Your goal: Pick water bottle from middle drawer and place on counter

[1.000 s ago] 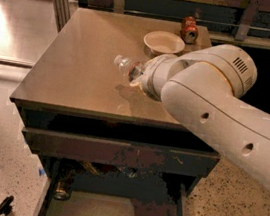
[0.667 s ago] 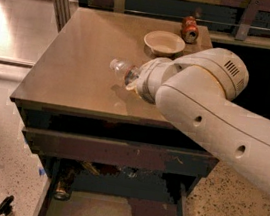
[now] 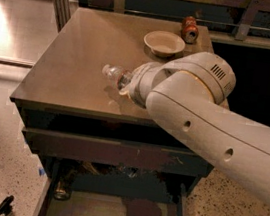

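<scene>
Water bottle (image 3: 114,73) lies sideways near the centre of the frame, cap pointing left, its rear end hidden behind the wrist of the white arm (image 3: 213,127). The pincer (image 3: 127,82) sits just there, at the bottle's right end, and it is clamped on the bottle. A shadow beneath suggests the bottle hangs just above the surface (image 3: 77,56) rather than resting on it. The step in hand looks like the putting-down. Lower gently until the bottle's side touches, and release only then, since a round bottle on its side may roll. Withdraw rightward along its length, clear of the bowl (image 3: 164,42) and soda can (image 3: 189,29) at upper centre. The middle drawer (image 3: 88,214) stands open at the bottom of the frame
</scene>
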`<state>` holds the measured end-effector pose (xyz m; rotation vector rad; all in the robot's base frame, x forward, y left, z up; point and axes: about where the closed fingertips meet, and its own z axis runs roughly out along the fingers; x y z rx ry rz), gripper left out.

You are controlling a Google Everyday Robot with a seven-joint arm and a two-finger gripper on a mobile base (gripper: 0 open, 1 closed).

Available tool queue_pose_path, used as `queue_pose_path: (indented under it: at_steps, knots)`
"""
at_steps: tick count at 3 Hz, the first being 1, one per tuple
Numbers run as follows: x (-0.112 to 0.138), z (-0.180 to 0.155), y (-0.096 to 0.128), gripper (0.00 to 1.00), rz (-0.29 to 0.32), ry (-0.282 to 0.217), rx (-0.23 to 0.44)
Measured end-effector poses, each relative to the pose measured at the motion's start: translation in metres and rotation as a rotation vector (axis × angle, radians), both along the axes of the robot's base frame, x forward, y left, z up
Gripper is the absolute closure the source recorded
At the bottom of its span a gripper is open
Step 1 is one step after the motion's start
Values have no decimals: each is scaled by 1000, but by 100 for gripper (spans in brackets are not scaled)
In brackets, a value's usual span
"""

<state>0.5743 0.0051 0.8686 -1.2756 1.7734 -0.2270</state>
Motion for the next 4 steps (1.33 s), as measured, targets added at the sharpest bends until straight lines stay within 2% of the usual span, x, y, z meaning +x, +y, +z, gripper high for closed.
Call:
queue_pose_path:
  at_steps: [1,2,4]
  knots:
    - [18,1,3,100,-7,15,8]
    - [39,-9,14,100,-1,57,11]
    - [36,-16,20,100,15,72,1]
